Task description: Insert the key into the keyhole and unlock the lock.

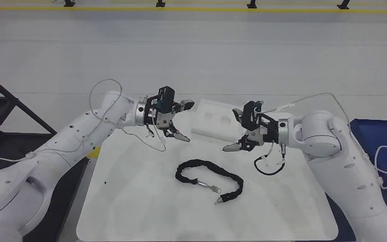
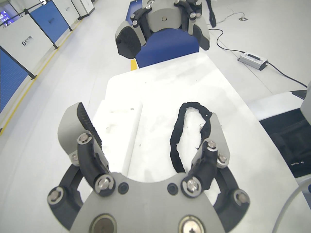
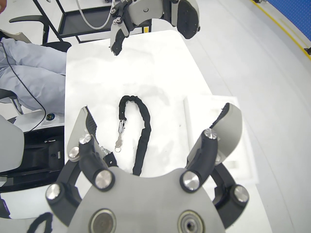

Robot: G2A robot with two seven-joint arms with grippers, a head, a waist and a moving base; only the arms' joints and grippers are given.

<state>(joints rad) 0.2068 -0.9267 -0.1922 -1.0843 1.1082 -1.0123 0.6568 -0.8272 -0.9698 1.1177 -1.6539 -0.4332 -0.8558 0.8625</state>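
A black fabric-covered chain lock (image 1: 208,175) lies curled on the white table (image 1: 139,206), its two ends apart. A small silver key (image 3: 118,143) lies in line with the silver lock cylinder (image 3: 121,126), its tip at the cylinder's end. The chain's other end (image 3: 107,152) rests close by. My left gripper (image 1: 186,121) hangs open above the table's far left part, away from the chain (image 2: 177,134). My right gripper (image 1: 234,130) hangs open opposite it, above the far right part. Nothing is between either pair of fingers.
A white foam tray (image 1: 211,118) sits at the table's far edge between the two grippers. A black metal rack (image 1: 12,109) stands off the table's left side and a blue bin (image 1: 370,130) off its right. A power brick (image 2: 252,60) lies on the floor.
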